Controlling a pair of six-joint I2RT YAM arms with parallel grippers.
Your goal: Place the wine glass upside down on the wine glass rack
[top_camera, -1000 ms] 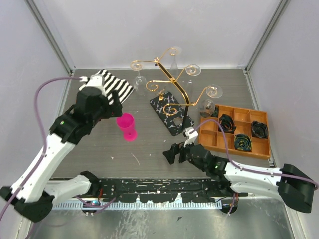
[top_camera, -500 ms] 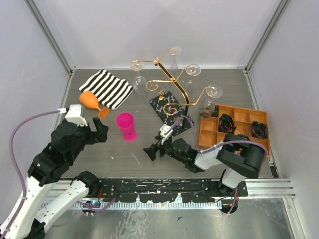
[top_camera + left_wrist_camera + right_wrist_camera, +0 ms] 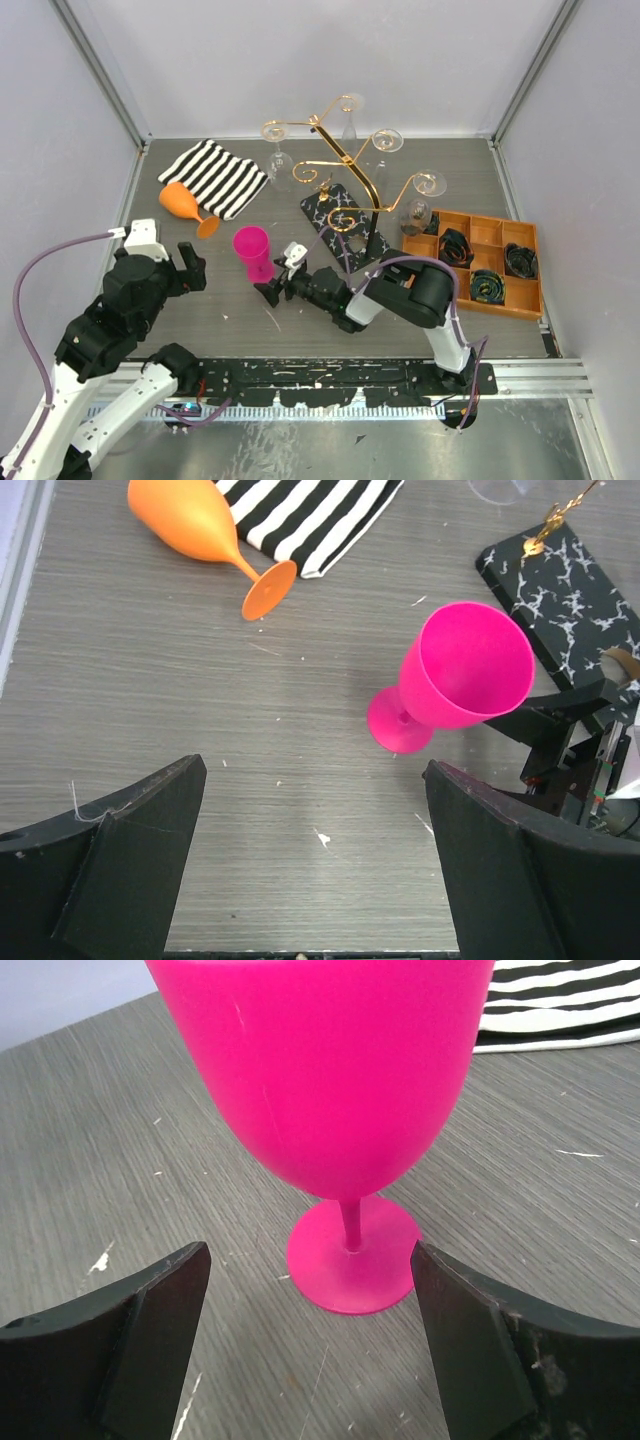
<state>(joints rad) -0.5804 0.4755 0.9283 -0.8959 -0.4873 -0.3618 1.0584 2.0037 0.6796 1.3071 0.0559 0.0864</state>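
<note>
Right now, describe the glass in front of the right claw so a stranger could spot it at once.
Find the tall gold wire rack on its black marbled base, then look left and nearer on the table. The pink goblet stands upright there; its neighbour, the orange goblet, lies on its side by the striped cloth.

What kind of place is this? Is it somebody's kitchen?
Likely a robot lab booth, not a kitchen: plain walls box in the table, and the left arm and right arm are bolted to a rail.

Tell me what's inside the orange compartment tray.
Dark coiled items fill several compartments of the tray; others look bare. The right arm covers its near-left corner.
</note>
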